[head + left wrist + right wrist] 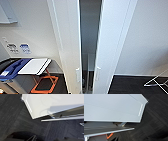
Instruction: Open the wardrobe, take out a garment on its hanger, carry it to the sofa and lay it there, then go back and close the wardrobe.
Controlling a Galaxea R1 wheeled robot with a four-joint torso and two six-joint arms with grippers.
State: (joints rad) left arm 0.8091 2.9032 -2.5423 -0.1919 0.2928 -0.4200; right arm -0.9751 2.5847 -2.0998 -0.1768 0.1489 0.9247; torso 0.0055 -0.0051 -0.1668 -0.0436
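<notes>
The wardrobe [75, 37] stands dead ahead, doors ajar with a dark gap between. Those stiff, light panels should swing easily from the small vertical handles [77, 75]. Both claws are open.

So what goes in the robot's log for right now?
wardrobe: doors ajar, dark gap between | handles: untouched | floor: dark carpet

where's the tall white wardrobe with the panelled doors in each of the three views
Head view: the tall white wardrobe fills the centre, its two doors ajar with a dark gap between them.
Left wrist view: a white door panel seen from above, over the dark carpet.
Right wrist view: a white door panel above the same carpet.
Shared landmark: the dark carpet at the wardrobe's foot.
</notes>
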